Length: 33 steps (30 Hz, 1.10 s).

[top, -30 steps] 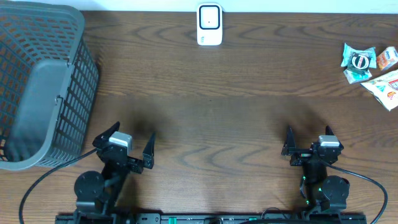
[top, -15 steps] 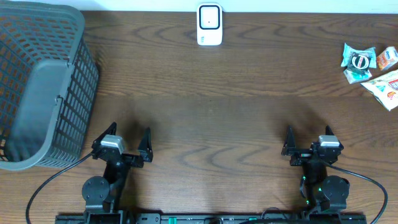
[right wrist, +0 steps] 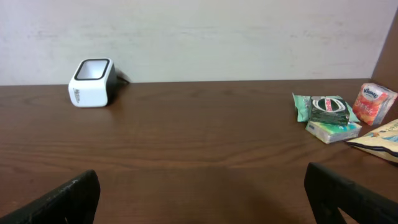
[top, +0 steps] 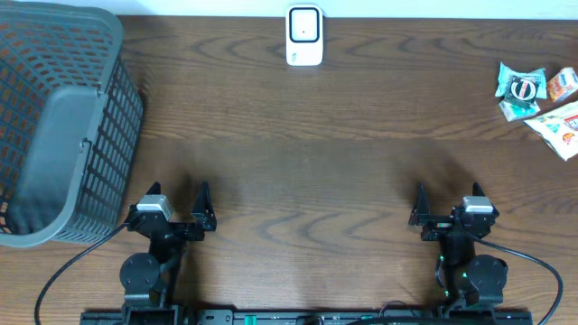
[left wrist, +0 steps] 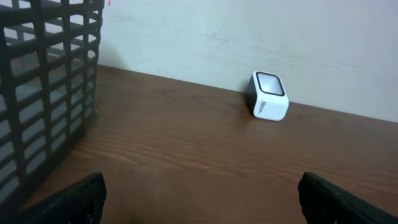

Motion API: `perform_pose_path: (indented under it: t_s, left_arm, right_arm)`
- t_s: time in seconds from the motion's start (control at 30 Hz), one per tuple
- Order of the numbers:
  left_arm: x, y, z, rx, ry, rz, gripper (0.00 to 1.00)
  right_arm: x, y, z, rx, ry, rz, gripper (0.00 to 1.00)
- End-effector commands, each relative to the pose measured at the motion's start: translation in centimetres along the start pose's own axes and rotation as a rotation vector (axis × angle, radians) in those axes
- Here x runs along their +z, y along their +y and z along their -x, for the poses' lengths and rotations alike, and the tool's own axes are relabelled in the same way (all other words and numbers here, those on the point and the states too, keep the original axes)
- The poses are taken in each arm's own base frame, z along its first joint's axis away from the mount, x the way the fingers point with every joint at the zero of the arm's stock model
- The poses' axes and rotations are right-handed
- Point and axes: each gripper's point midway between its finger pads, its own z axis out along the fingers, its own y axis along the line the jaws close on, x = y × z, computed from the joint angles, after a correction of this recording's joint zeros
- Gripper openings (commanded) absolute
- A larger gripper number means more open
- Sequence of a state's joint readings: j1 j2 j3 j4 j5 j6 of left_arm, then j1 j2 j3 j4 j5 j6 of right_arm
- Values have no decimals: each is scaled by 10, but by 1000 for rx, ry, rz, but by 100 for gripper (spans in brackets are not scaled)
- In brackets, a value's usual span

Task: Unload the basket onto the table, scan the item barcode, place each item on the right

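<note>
**A:** How did the hands stand?

**B:** The left gripper [top: 174, 200], at 7 o'clock on the table [top: 316, 135], had its jaws spread wide with nothing between them. The right gripper [top: 449, 200], at 5 o'clock, was just as wide and empty.

**A:** Anything hidden or cut off?

**B:** Each wrist camera caught only its own dark fingertips [left wrist: 74, 199] in the bottom corners. The grey mesh basket [top: 117, 108] at 9 o'clock ran off the left edge. The pale bag [top: 560, 126] ran off the right edge.

**A:** And the goods to scan?

**B:** They lay at 2 o'clock, well apart from both hands. A green packet [top: 519, 90] sat just beside an orange packet [top: 562, 84], above the bag. The white barcode scanner [top: 304, 36] sat at 12 o'clock.

**A:** Any writing?

**B:** There was blue lettering on the orange packet and a mark on the scanner's side, both too small to read.

**A:** What had changed?

**B:** Over the last second the left gripper had drawn back toward 7 o'clock and squared up. The right gripper and the goods had not moved.
</note>
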<state>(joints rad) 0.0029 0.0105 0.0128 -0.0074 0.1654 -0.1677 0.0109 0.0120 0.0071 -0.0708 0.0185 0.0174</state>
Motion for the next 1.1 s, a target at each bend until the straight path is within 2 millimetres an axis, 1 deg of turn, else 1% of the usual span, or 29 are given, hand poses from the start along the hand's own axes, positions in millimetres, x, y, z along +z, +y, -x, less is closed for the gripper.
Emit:
perform_pose_path:
  t_s: [0.0,0.17,0.23,1.07]
  left_arm:
    - [0,2,-14,57,48,1,98]
    - [0,-6,-16,166,55,-52,98]
    - [0,-7,-16,185,56,-56,98]
    - [0,-6,-16,186,55,-48,98]
  right_arm:
    - [0,-2,0,-7,-1,-8,99]
    - [0,-2,0,-7,-1,-8,99]
    - [0,-2,0,-7,-1,-8,99]
    - [0,-2,0,-7,-1,-8,99]
